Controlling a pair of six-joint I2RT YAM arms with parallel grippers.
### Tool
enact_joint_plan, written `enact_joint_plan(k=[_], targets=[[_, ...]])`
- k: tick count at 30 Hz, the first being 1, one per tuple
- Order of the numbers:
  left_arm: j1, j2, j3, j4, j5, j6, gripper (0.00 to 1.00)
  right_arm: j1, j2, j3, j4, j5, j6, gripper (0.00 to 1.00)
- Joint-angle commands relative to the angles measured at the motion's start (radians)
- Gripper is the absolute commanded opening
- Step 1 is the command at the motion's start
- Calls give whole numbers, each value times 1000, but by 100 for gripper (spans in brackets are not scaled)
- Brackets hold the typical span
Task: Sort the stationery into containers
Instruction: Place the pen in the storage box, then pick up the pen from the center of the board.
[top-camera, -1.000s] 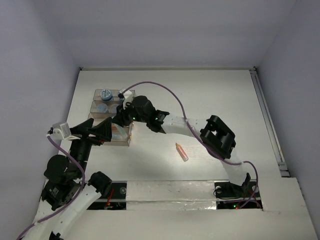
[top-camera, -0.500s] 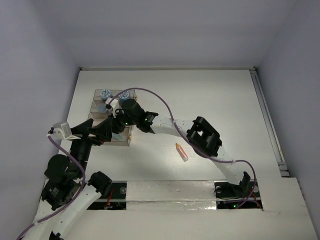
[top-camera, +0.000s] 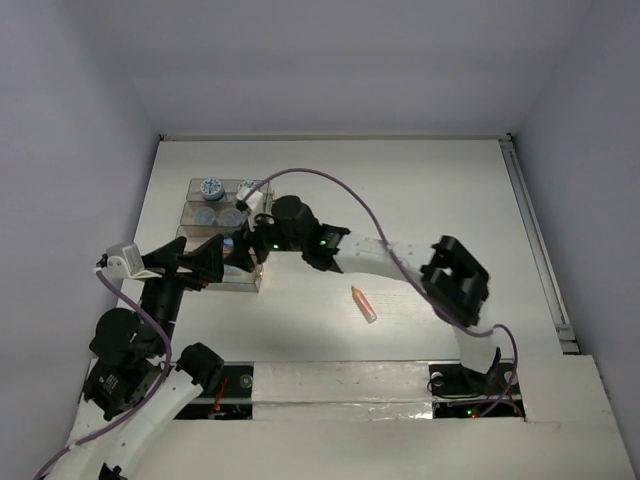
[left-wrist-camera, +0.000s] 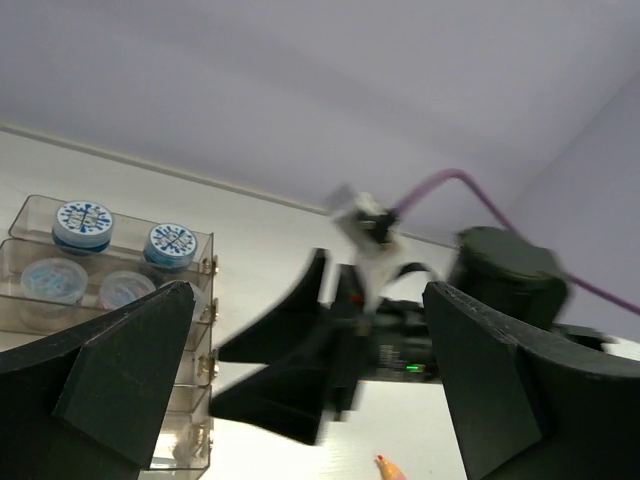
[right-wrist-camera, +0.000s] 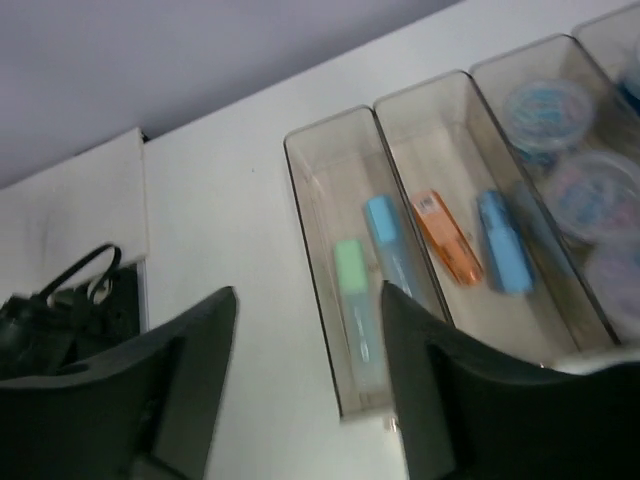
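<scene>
The stepped block of four long, clear, brown-tinted plastic trays (top-camera: 230, 188) stands on the left part of the white table (top-camera: 430, 190). An orange capped marker (right-wrist-camera: 446, 236) carries a small pale label, too blurred to read. It lies beside a blue marker (right-wrist-camera: 503, 255) in one tray. The outer tray holds a green marker (right-wrist-camera: 352, 272) and a light blue marker (right-wrist-camera: 385, 236). Round blue-grey jars with patterned tops (left-wrist-camera: 83, 222) sit in the two far trays. The right gripper (right-wrist-camera: 308, 295) hangs above the trays, its jaws wide and holding nothing. The left gripper (left-wrist-camera: 308, 292) is also wide and empty, just beside the block at 7 o'clock. A pink capped pen (top-camera: 364, 303) lies on the table at 4 o'clock from the block, apart from both grippers.
</scene>
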Motion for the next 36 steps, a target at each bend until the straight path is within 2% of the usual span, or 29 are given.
enact_joint_plan(k=[1, 2, 5, 7, 8, 9, 13, 18, 21, 28, 31, 33, 35, 36], targets=[[3, 35, -7, 65, 69, 14, 99, -44, -228, -230, 105, 101, 44, 59], [3, 50, -8, 80, 90, 16, 99, -56, -322, -292, 67, 133, 74, 48], [3, 87, -17, 120, 178, 13, 99, -98, -501, -504, -86, 179, 146, 43], [3, 118, -22, 142, 248, 1, 99, -107, -578, -626, -178, 248, 168, 43], [3, 138, -22, 163, 273, -4, 99, -107, -611, -656, -293, 295, 196, 46], [3, 177, -25, 174, 328, -16, 99, -107, -667, -685, -340, 389, 217, 48], [3, 267, -68, 272, 463, -68, 99, -116, -761, -789, -512, 474, 305, 58], [3, 351, -143, 413, 584, -153, 99, -125, -749, -802, -662, 478, 335, 60], [3, 394, -203, 487, 638, -205, 99, -135, -686, -796, -664, 469, 325, 61], [-6, 440, -280, 496, 672, -216, 99, -164, -519, -759, -589, 431, 276, 60], [-15, 437, -320, 496, 666, -219, 99, -184, -473, -743, -564, 426, 269, 53], [-25, 431, -350, 498, 650, -231, 99, -184, -442, -727, -561, 420, 265, 31], [-34, 419, -381, 499, 635, -234, 99, -184, -430, -711, -572, 428, 265, 15], [-34, 416, -389, 499, 621, -234, 99, -184, -428, -708, -570, 442, 266, 13]])
